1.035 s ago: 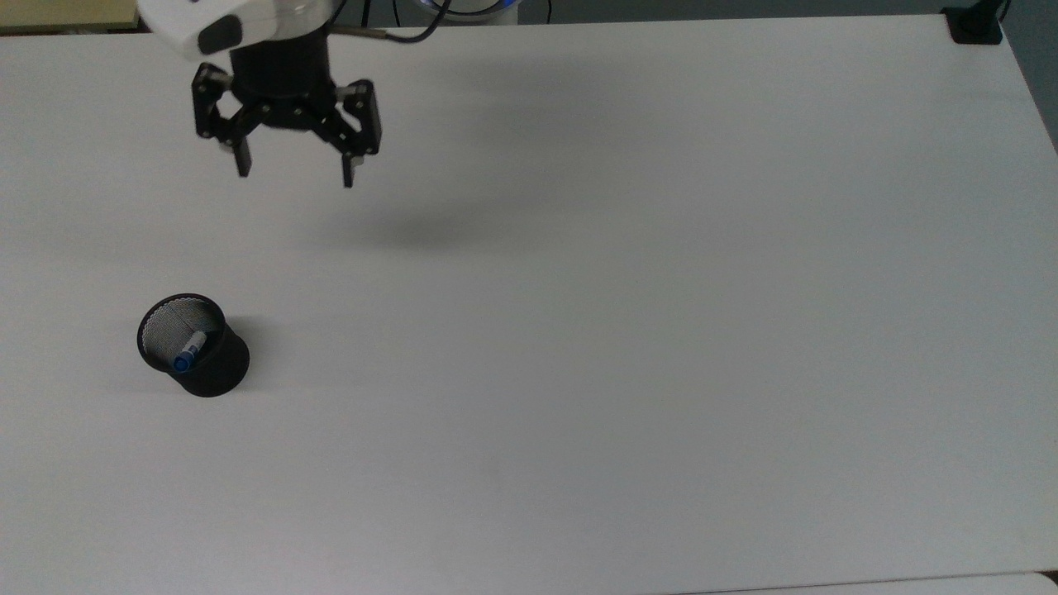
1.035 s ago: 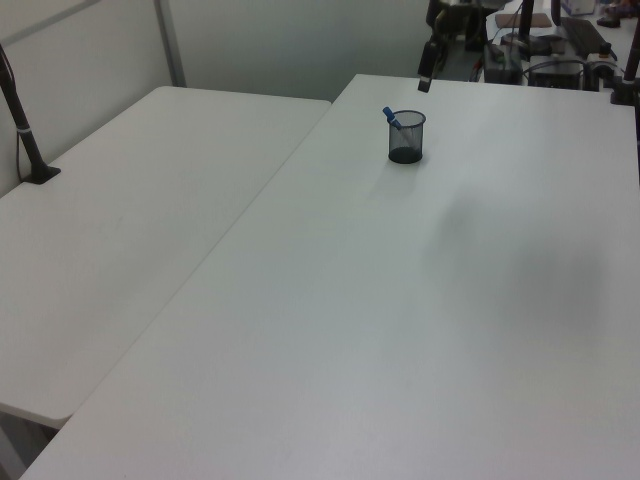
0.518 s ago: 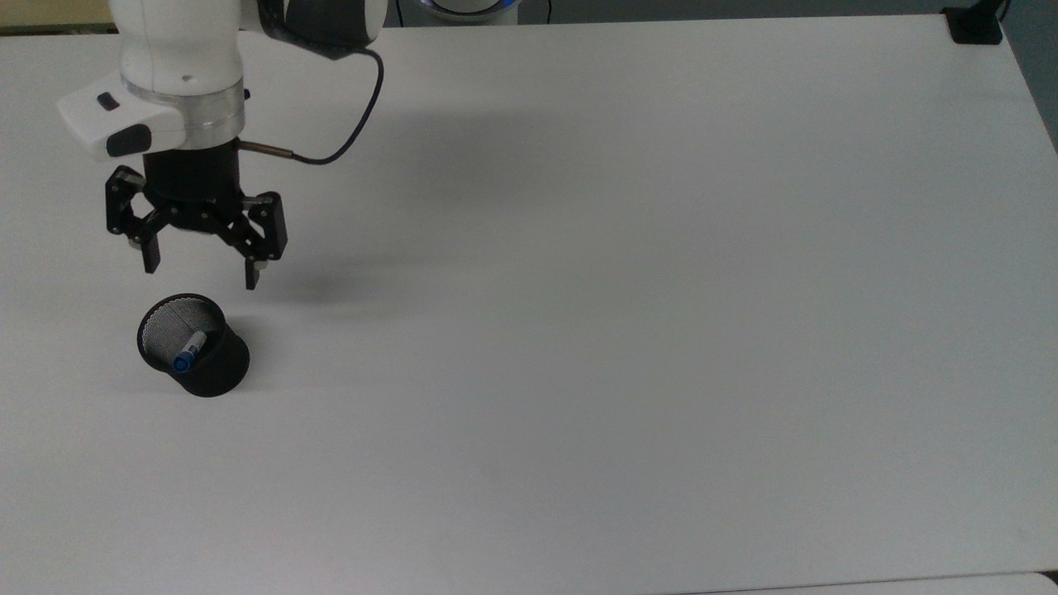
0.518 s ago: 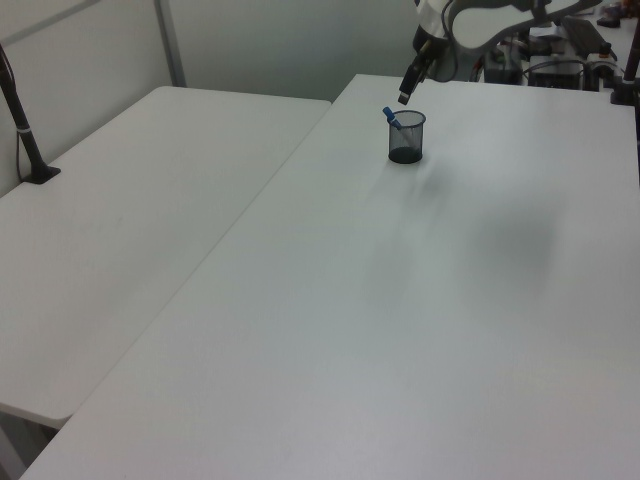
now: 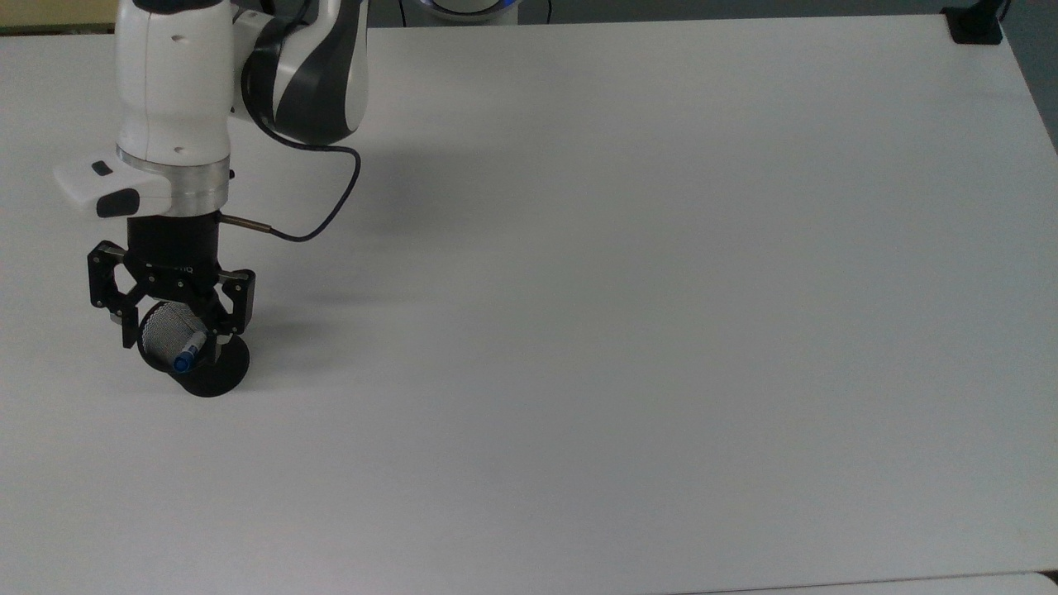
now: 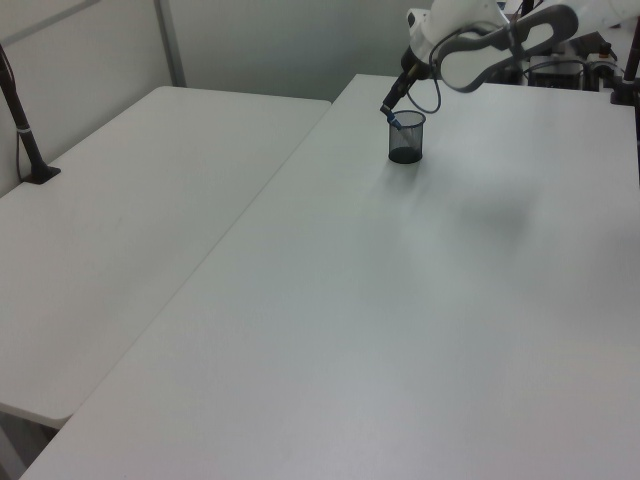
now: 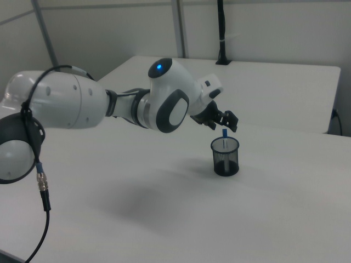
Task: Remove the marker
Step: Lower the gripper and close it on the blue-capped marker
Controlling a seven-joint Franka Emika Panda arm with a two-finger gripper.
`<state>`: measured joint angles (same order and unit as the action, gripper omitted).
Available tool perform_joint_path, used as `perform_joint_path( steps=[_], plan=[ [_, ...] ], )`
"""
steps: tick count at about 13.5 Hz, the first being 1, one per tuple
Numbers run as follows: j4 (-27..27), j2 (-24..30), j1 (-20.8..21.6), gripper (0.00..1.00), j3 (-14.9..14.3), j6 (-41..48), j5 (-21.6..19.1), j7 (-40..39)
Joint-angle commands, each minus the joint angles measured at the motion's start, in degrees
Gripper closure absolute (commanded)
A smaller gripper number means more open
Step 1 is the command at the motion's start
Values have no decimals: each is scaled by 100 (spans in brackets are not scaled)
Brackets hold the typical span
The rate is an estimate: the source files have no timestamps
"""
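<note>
Now, status: I have the gripper (image 5: 169,326) poised above the black mesh cup (image 5: 198,359), and I judge the reach to be nearly done, with no grasp made.
Marker: the marker (image 5: 188,352) stands tilted inside the cup, its blue cap (image 6: 390,115) poking above the rim and leaning toward the left view's left.
Gripper: I see the fingers spread wide apart in the top view, one on each side of the cup's mouth, holding nothing.
Cup: it stands upright on the white surface (image 5: 628,314), with nothing else near it.
Clearance: in the right view the gripper (image 7: 222,121) sits just above the cap and the cup rim; I cannot tell whether anything touches.
Step in hand: I want to centre the fingers on the cap, not on the cup, then come down only far enough to take the barrel above the rim.
Doing it well: I would match the wrist to the marker's lean and close gently.
Risk: a finger catching the mesh rim could tip the light cup.
Lift: I plan to pull along the marker's own axis so the cup stays put.
</note>
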<state>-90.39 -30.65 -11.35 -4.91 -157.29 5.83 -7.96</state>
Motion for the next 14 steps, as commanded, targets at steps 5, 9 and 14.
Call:
perform_joint_path(
  steps=[5, 9, 14],
  plan=[
    [101, -178, -16, 79, -1, -153, 59, 58],
    [101, -178, -16, 100, -1, -153, 50, 41],
    [118, -73, -25, 100, -1, -144, 6, 58]
  ],
)
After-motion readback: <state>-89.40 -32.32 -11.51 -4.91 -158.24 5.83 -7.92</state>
